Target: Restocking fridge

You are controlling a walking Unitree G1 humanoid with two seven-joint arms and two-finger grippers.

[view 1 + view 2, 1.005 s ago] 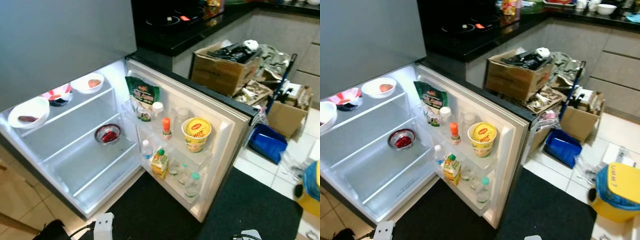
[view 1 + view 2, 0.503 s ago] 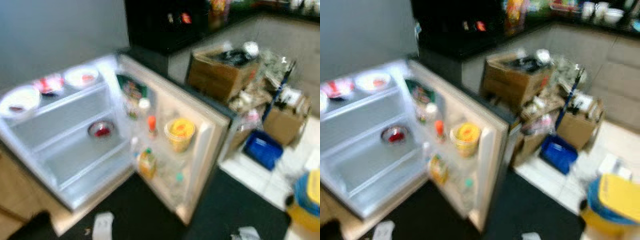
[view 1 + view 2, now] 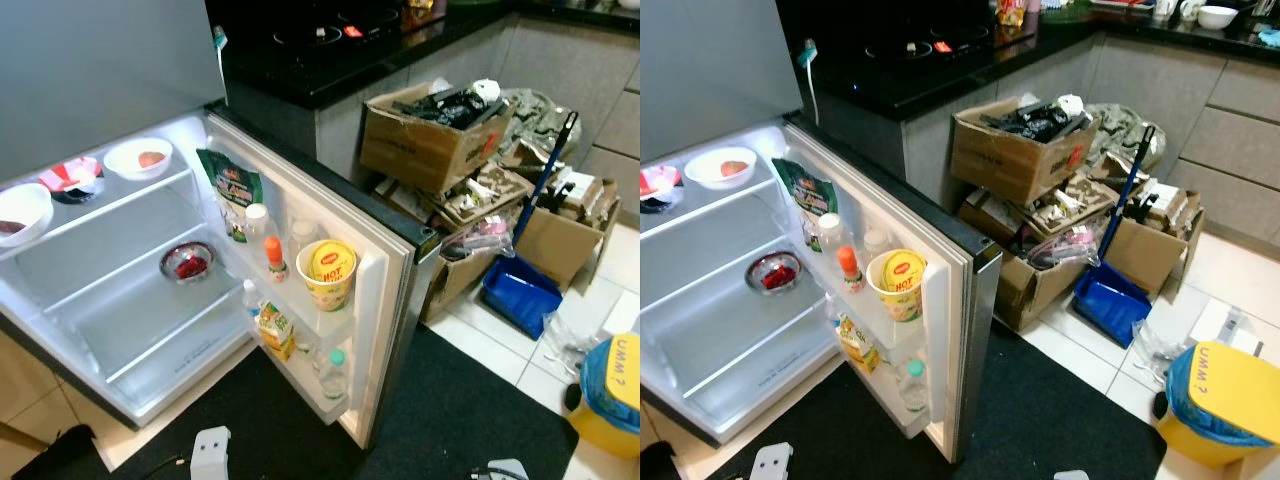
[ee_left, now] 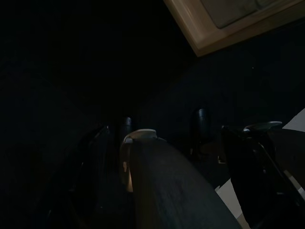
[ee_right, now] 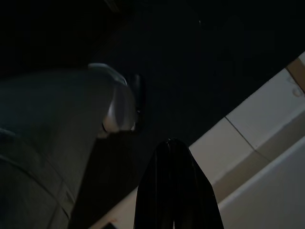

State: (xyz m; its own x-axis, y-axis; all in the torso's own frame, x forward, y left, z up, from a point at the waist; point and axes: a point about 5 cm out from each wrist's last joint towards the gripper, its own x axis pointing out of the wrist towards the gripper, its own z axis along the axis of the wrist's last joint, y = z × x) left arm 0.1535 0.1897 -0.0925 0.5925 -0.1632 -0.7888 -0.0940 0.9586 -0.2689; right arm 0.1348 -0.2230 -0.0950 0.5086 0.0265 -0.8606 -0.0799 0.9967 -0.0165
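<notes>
The fridge [image 3: 120,330] stands open before me, lit inside. Its top shelf carries a white bowl [image 3: 137,157], a red-and-white bowl [image 3: 72,178] and another white bowl [image 3: 20,210]. A metal bowl of red food [image 3: 187,263] sits on the middle shelf. The open door [image 3: 385,290] holds a green bag [image 3: 229,190], an orange-capped bottle [image 3: 274,258], a yellow noodle cup [image 3: 331,272], a juice carton [image 3: 275,330] and a water bottle [image 3: 333,372]. Both arms hang idle over the dark mat. My right gripper [image 5: 172,200] is shut and empty. The left wrist view is very dark.
Cardboard boxes [image 3: 430,135] full of clutter stand right of the door, with a blue dustpan [image 3: 518,293] and a yellow-and-blue bin [image 3: 612,395] beyond. A black counter with a stove [image 3: 320,40] runs behind the fridge. A black mat [image 3: 450,410] lies underfoot.
The camera has swung and steadied after a blur; the fridge now sits further left in view. Nothing inside the fridge has moved.
</notes>
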